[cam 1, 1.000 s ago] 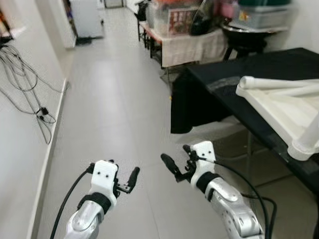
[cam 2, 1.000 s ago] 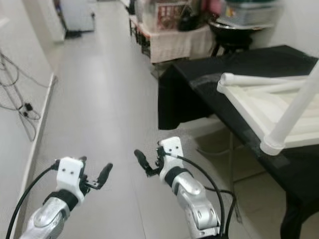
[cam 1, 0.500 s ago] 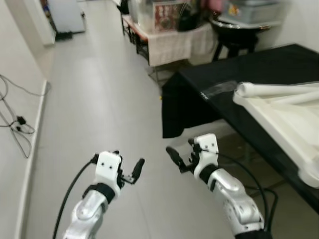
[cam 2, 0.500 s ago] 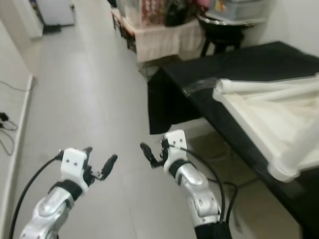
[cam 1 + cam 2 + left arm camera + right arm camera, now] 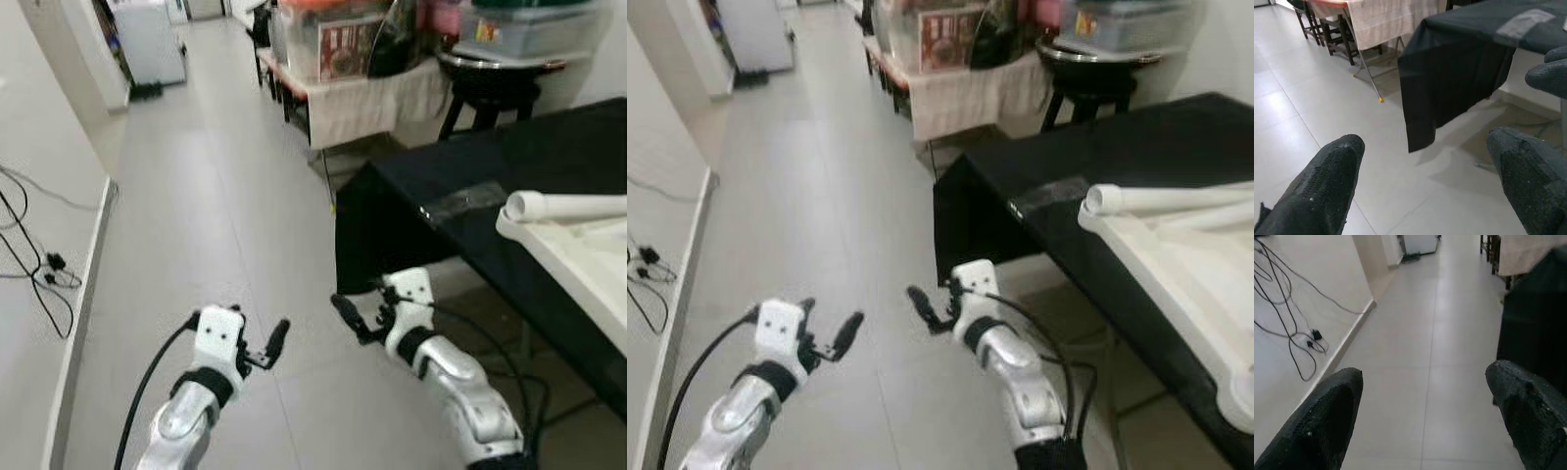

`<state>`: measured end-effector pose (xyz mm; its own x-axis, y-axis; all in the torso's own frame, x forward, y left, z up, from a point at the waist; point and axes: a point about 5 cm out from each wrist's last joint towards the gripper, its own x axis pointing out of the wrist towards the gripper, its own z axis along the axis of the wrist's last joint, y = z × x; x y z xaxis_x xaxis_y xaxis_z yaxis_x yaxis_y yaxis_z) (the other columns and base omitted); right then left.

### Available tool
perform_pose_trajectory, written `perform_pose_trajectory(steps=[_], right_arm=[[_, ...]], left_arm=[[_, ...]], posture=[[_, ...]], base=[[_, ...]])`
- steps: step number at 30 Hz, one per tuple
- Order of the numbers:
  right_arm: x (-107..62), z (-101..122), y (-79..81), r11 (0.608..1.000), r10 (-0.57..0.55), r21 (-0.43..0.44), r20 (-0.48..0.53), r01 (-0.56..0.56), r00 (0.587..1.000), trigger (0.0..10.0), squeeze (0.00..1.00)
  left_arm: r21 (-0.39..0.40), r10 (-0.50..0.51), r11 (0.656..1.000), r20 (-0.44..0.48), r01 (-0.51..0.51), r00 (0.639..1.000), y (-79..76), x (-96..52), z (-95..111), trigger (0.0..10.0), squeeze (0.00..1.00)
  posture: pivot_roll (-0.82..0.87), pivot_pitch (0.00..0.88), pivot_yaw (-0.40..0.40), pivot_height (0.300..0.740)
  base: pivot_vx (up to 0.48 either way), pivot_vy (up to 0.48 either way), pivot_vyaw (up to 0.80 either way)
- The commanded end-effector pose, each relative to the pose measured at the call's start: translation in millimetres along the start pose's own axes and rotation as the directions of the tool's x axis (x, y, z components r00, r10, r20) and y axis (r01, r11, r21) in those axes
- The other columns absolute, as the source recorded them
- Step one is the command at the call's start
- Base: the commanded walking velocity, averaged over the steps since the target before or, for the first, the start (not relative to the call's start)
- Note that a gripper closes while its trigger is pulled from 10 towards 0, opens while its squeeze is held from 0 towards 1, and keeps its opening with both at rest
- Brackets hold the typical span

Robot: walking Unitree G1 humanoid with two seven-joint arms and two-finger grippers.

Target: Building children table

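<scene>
Currently both arms are raised in front of the body over the grey tiled floor (image 5: pixel 196 196), neither carrying anything. Left gripper (image 5: pixel 265 348): fingers spread wide, nothing between them; its wrist view looks past the two black fingertips (image 5: pixel 1327 181) toward the hanging corner of the black cloth. Right gripper (image 5: pixel 361 315): fingers likewise wide apart and empty, pointing across toward the left gripper; its wrist view looks along the floor toward the wall.

Landmark: black-draped table (image 5: pixel 1136 147), at the robot's right. White children's table (image 5: pixel 1176 264) lies on top of the black-draped table, apparently upturned, with a white tubular leg (image 5: pixel 1171 199) lying along its far end. Both grippers are well apart from it, below and to the left of the black-draped table's near corner. A grey tape patch (image 5: pixel 1050 191) sits on the cloth near that corner.

Beyond the black-draped table: a dark round stool (image 5: pixel 487 83) and a cloth-covered side table (image 5: pixel 362 93) loaded with clear bins. Far left of the black-draped table, black cables (image 5: pixel 34 274) hang down the wall above the floor
</scene>
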<state>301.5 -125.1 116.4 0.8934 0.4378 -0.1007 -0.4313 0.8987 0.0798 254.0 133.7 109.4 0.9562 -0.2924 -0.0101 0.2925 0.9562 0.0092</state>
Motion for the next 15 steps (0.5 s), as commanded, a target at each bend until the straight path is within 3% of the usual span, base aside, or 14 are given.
perform_pose_trajectory(steps=[1, 15], right_arm=[[3.0, -1.4, 6.8, 1.000, 0.025, 0.011, 0.003, -0.025, 1.000, 10.0, 0.00], [3.9, -2.0, 6.2, 0.999, 0.026, 0.025, 0.005, -0.026, 1.000, 10.0, 0.00]], left_arm=[[0.002, 0.021, 1.000, -0.020, -0.021, 1.000, 8.6, -3.3, -5.0, 10.0, 0.00], [0.000, 0.017, 1.000, -0.019, -0.017, 1.000, 9.1, -1.9, -5.2, 10.0, 0.00]], posture=[[-0.02, 0.064, 0.017, 0.740], [-0.02, 0.069, 0.024, 0.740]], base=[[0.307, 0.000, 0.00], [0.298, 0.000, 0.00]])
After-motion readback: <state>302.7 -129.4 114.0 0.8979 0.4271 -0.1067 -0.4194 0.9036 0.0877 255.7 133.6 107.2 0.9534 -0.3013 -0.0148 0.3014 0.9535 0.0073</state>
